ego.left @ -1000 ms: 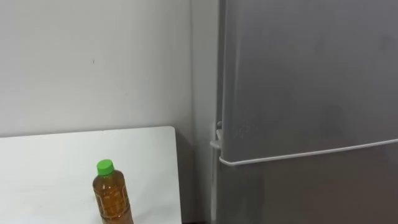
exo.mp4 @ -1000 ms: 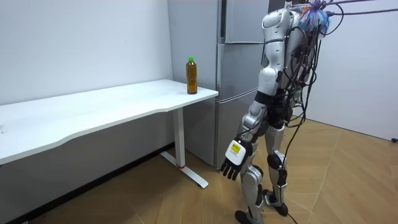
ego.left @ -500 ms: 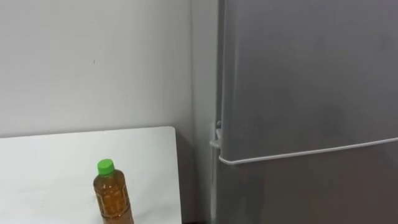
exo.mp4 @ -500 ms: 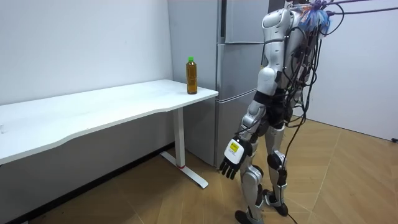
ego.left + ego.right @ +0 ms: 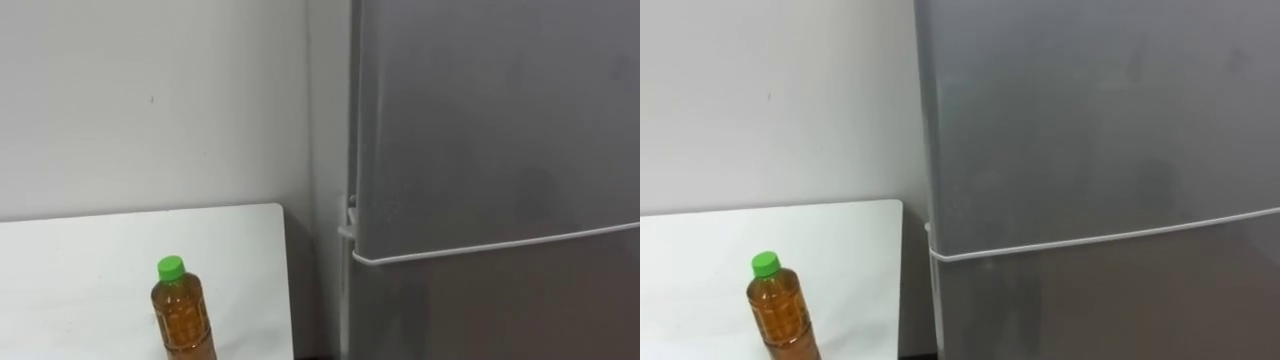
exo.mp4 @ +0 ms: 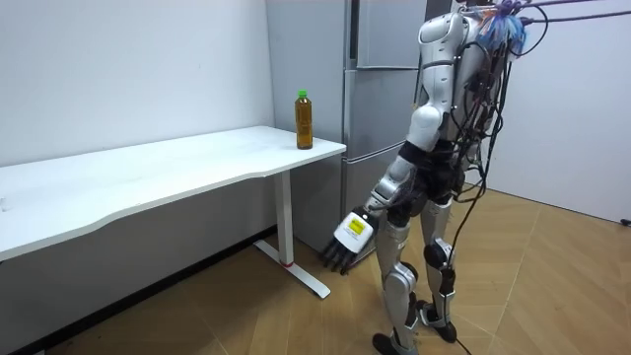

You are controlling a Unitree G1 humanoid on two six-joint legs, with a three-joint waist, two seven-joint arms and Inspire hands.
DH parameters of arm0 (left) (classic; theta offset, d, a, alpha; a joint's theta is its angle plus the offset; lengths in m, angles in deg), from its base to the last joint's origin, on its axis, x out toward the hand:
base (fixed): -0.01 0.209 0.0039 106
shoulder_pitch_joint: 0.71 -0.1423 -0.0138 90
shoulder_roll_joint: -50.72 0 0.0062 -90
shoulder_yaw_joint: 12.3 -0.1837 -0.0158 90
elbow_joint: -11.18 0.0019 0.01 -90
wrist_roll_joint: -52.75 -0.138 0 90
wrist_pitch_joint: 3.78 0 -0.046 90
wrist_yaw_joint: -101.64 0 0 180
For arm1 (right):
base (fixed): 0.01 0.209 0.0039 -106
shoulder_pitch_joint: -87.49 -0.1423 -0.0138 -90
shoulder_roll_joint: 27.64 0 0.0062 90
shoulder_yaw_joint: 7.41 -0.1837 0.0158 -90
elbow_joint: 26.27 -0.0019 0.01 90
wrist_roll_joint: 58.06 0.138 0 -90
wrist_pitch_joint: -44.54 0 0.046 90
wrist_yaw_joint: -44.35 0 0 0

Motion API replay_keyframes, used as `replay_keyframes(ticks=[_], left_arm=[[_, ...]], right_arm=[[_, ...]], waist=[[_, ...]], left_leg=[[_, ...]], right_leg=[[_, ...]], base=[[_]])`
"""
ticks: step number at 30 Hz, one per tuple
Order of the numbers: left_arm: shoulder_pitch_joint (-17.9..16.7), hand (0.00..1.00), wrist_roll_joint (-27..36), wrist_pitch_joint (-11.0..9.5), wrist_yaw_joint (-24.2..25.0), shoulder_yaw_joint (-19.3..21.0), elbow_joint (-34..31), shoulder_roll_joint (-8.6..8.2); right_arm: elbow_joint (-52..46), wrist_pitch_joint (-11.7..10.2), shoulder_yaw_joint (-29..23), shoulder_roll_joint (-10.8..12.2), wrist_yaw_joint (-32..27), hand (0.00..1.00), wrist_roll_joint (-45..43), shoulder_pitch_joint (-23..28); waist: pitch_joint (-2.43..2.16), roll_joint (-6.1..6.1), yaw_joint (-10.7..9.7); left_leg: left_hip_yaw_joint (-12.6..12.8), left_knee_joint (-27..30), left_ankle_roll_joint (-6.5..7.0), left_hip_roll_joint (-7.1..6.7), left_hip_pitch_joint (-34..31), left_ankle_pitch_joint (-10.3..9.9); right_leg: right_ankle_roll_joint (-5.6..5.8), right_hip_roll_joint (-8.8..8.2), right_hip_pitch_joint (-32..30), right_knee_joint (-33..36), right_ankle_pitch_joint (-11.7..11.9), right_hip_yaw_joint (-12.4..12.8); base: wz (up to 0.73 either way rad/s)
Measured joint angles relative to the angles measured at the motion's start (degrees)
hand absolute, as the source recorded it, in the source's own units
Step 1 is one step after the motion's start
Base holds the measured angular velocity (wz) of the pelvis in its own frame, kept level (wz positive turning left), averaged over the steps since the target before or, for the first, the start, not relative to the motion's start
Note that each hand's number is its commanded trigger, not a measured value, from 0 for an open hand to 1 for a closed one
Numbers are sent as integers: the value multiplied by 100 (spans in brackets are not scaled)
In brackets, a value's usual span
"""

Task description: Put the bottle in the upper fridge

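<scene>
Nearest me, the robot stands on the pale wooden plank floor [image 6: 246, 316] in front of the fridge, its body facing the doors. Its left hand [image 6: 347, 235] hangs low beside its thigh, held a little out toward the table, fingers loosely straight and holding nothing.

Further in, the long white tabletop [image 6: 168, 170] runs along the wall. The clear plastic bottle of amber drink with a green cap [image 6: 304, 120] stands upright on it, near the end of the tabletop that lies next to the fridge, well apart from the hand.

Behind that, the tall grey three-door fridge [image 5: 490, 150] fills the corner beside the plain white wall [image 5: 150, 100]. All three doors look shut, the pale seams between them closed all the way across.

By my reckoning the job has hardly begun: the bottle is not yet picked up, the upper door is not yet opened, and nothing has gone inside. Grasping, opening, placing and closing all remain
</scene>
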Motion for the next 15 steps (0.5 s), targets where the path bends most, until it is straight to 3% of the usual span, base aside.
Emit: replay_keyframes(ticks=[2,5,9,10,15], left_arm=[[45,0,18,-105,-77,122,-194,13],[43,0,470,-162,-182,337,-1084,32],[174,0,682,-579,-418,391,-1909,141],[197,0,677,-613,-445,394,-2014,144],[299,0,673,-658,-674,436,-3409,154]], right_arm=[[-8,-36,-91,-14,-3,0,-66,20],[-6,-53,-358,-42,13,0,-76,87],[-17,-205,-455,-92,41,0,-53,140],[-21,-219,-462,-92,48,0,-61,153],[-40,-257,-544,-67,54,0,-174,163]], waist=[[-5,61,4],[-2,155,14],[13,228,7],[32,269,7],[6,245,13]], left_leg=[[2,-2,0,-2,15,0],[-10,4,1,0,12,1],[-24,17,1,-2,-4,2],[-25,18,1,-3,-6,2],[-18,8,-1,-3,15,3]], right_leg=[[2,0,26,-5,1,0],[1,3,-1,6,1,-8],[1,-15,-14,73,-12,-26],[1,-14,-17,71,-12,-21],[-4,-10,-24,65,-28,-6]], base=[[0],[0],[0],[0],[0]])
